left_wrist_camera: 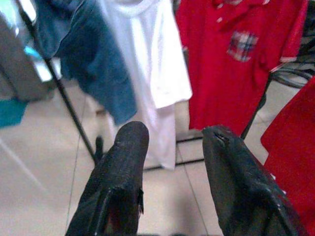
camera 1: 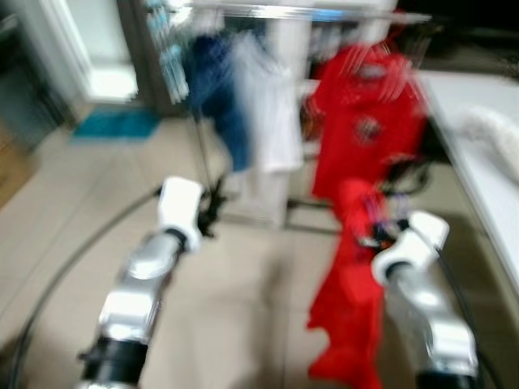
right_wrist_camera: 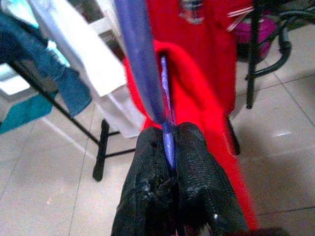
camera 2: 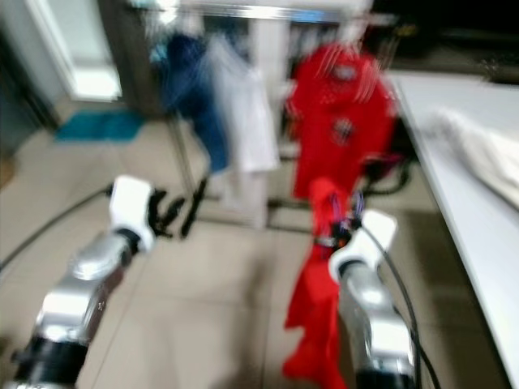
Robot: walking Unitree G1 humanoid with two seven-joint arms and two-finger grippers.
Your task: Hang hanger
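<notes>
The right gripper (right_wrist_camera: 170, 147) is clamped on the purple hanger (right_wrist_camera: 142, 64), its red garment (camera 1: 349, 300) drooping below; the rail (camera 1: 316, 11) lies ahead and above, nearer this arm; the left gripper (left_wrist_camera: 172, 147) hovers spread, empty.

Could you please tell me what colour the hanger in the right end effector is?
The hanger is blue-purple, clearest in the right wrist view.

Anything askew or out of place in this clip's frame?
Nothing looks damaged. The red garment on the purple hanger sags low toward the floor from the shut right hand, not yet on the rack. The left hand is open and holds nothing.
</notes>
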